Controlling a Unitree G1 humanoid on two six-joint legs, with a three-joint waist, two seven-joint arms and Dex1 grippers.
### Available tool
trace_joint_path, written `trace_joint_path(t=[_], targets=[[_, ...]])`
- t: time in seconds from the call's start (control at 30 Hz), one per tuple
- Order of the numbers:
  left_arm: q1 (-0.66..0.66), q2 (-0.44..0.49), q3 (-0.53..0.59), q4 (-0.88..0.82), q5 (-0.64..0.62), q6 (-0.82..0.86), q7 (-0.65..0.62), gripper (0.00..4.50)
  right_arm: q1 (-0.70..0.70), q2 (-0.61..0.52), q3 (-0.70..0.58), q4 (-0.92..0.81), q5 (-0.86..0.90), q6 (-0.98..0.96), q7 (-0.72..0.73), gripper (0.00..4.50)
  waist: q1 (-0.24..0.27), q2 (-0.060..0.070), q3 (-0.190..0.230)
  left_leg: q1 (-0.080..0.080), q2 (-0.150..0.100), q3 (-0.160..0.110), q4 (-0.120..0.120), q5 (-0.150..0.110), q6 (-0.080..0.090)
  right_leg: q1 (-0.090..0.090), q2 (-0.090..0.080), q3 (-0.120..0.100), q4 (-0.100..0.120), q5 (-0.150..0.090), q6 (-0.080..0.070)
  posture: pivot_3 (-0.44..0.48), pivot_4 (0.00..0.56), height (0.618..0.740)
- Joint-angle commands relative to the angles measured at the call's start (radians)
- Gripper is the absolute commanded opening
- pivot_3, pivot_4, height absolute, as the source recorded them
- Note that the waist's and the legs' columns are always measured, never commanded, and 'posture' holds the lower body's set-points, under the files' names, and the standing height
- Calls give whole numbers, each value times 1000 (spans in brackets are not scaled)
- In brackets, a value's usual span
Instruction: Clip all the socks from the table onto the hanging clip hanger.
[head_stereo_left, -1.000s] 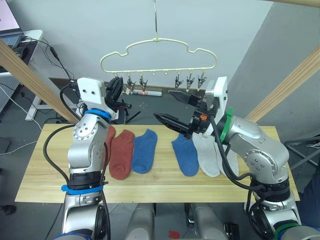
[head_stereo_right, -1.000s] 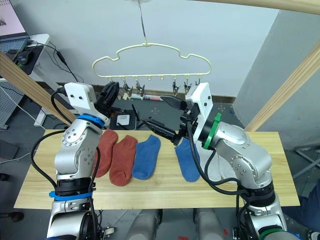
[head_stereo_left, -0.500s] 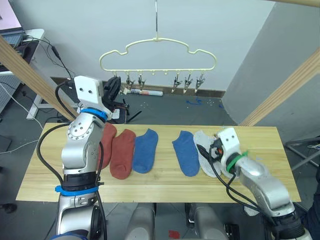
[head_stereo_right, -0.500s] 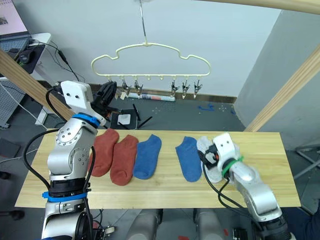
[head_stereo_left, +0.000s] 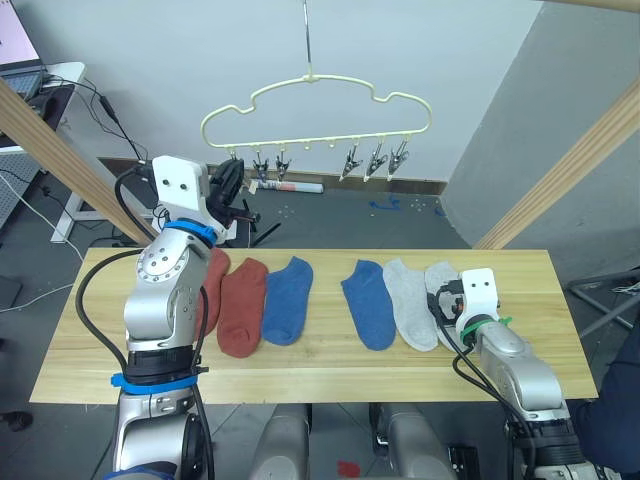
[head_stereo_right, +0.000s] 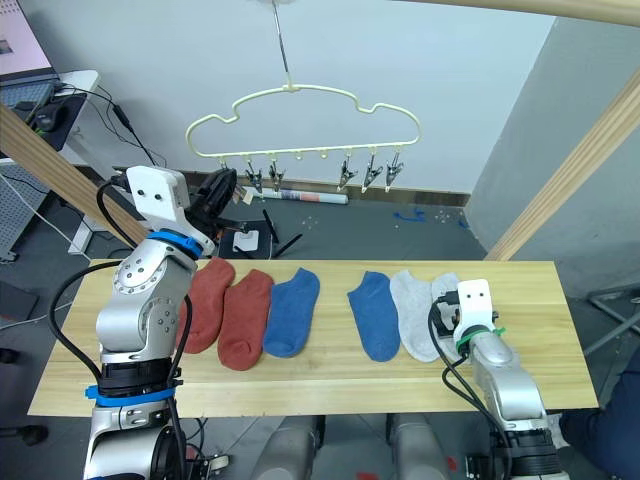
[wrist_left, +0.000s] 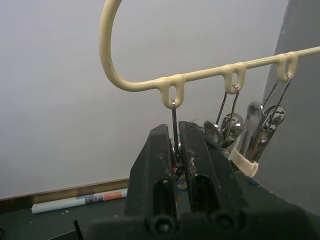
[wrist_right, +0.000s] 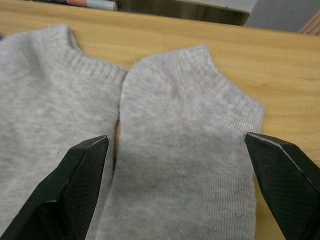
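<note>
Table (head_stereo_left: 300, 365) holds six socks (head_stereo_left: 395, 300); clip hanger (head_stereo_left: 315, 110) bare.

Thick wooden pole frame: one slanted pole (head_stereo_left: 60, 150) far left, another (head_stereo_left: 560, 170) on the right. Rolled tube (head_stereo_left: 295, 186) on grey floor against the white wall (head_stereo_left: 150, 60). White desk (head_stereo_left: 55, 75) at far left with laptop (head_stereo_left: 15, 45) and black cables (head_stereo_left: 105, 110). Small dark device (head_stereo_right: 247, 240) on the floor behind the table

White wall (head_stereo_left: 150, 50), dark grey floor (head_stereo_left: 340, 215)
</note>
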Motion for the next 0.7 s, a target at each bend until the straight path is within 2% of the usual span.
trace_joint_path(t=[0.03,0.37,0.47,0.57,0.7], targets=[[9,4,2,-56,-9,2,-2,6,4,1,-46,14,-8,-3,-14,4500,0,0,0,0,0,0,0,0,0,0,0,0,0,0,0,158,324,740],[13,8,6,-67,-10,11,-12,6,21,40,-92,49,13,53,-15,4500,1,0,0,0,0,0,0,0,-1,0,0,-1,1,0,0,159,305,740],[9,10,9,-60,-9,9,-13,0,31,55,-104,47,28,84,-11,3921,1,0,-1,1,0,0,0,1,-1,0,0,0,2,0,0,160,308,740],[5,9,11,-56,-7,8,-8,0,31,90,-151,43,63,130,-26,2910,1,-1,-1,1,0,-1,0,1,-1,0,0,-1,3,0,0,162,307,740],[7,11,14,-54,-5,5,-8,0,34,92,-150,29,63,141,-7,1589,1,-2,-1,1,0,-1,0,1,-1,0,0,-1,3,0,0,166,311,740]])
